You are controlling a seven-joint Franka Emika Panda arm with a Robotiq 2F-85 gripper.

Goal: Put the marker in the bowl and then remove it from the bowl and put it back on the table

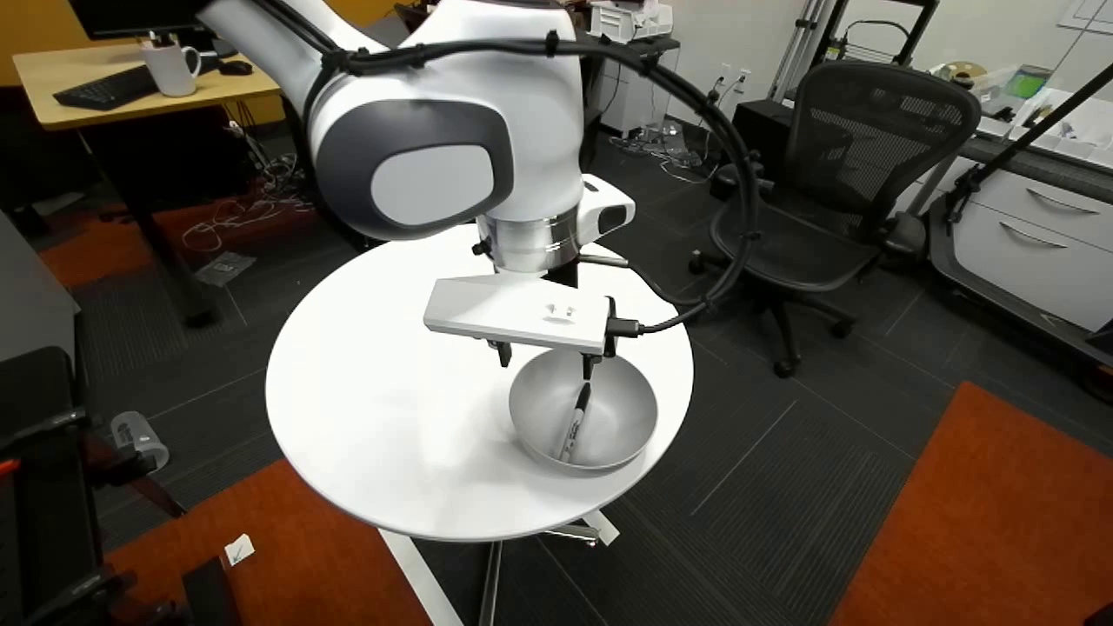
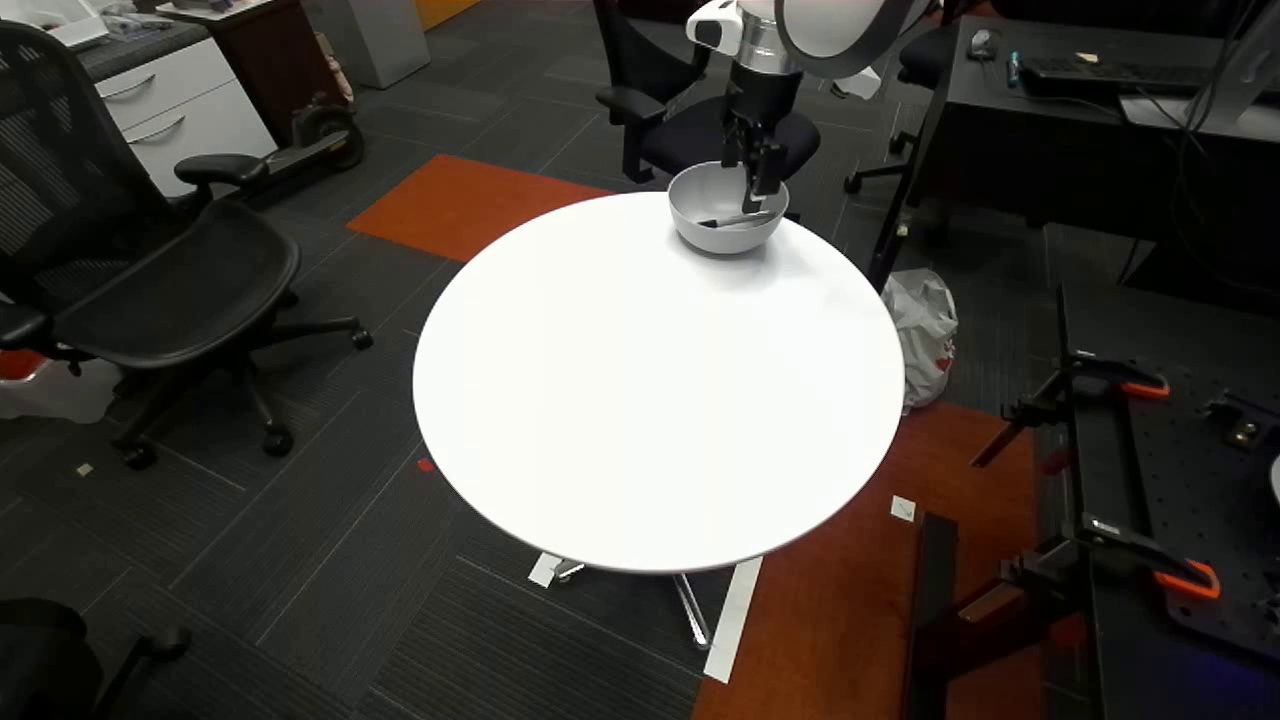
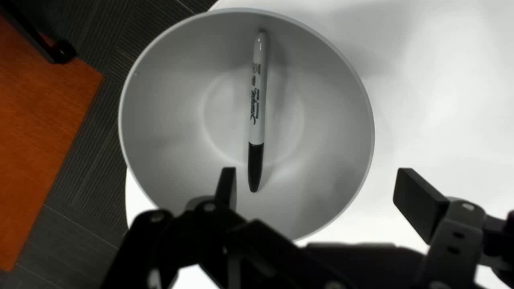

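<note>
"Can you see the marker (image 3: 258, 104) from where you're standing?"

"Yes, it's lying inside the bowl (image 1: 630, 417), pale barrel, black cap, stretched across the bottom."

"And the bowl itself?"

"Upright on the round white table (image 1: 374, 409), close to the edge."

"What's the gripper (image 1: 546, 365) doing?"

"Fingers spread wide. One hangs over the bowl, near the marker's cap end; the other is out past the rim, above the table."

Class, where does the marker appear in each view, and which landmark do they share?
In an exterior view: marker below centre, slightly right.
In an exterior view: marker above centre, slightly right.
In the wrist view: marker mid-width, mostly upper half.
Shared landmark: the surrounding bowl.
</note>
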